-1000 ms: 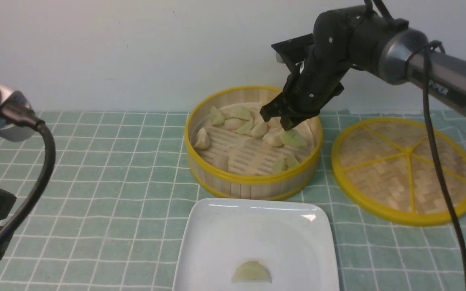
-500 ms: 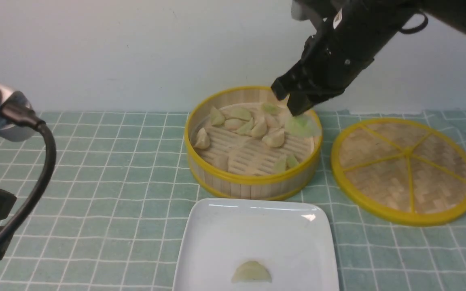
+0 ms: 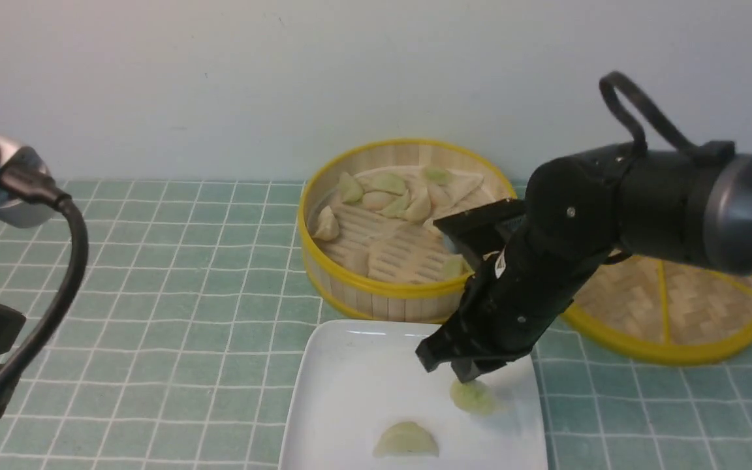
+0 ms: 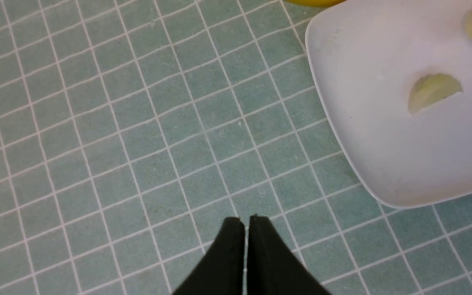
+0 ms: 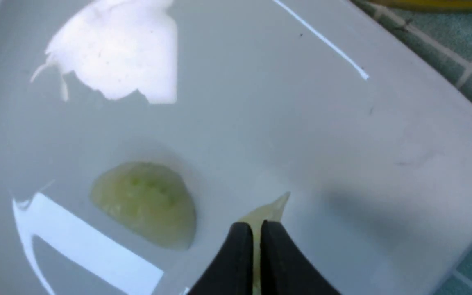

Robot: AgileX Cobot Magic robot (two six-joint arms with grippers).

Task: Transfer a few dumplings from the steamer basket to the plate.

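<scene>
Green checked worktop (image 3: pixel 187 294), plain wall behind. Right end effector (image 3: pixel 446 369) is low over the plate (image 3: pixel 350 391), right half, jaws almost together, pinching the thin edge of the held dumpling (image 3: pixel 474 397), which hangs straight below the tips; its axis is blurred. Resting dumpling (image 3: pixel 406 440) lies near, front-left, apart. Drop path looks clear. Steamer basket (image 3: pixel 376 297) just behind, lid (image 3: pixel 676 313) to its right. Left end effector (image 4: pixel 244 223) clenched empty, well off left.
</scene>
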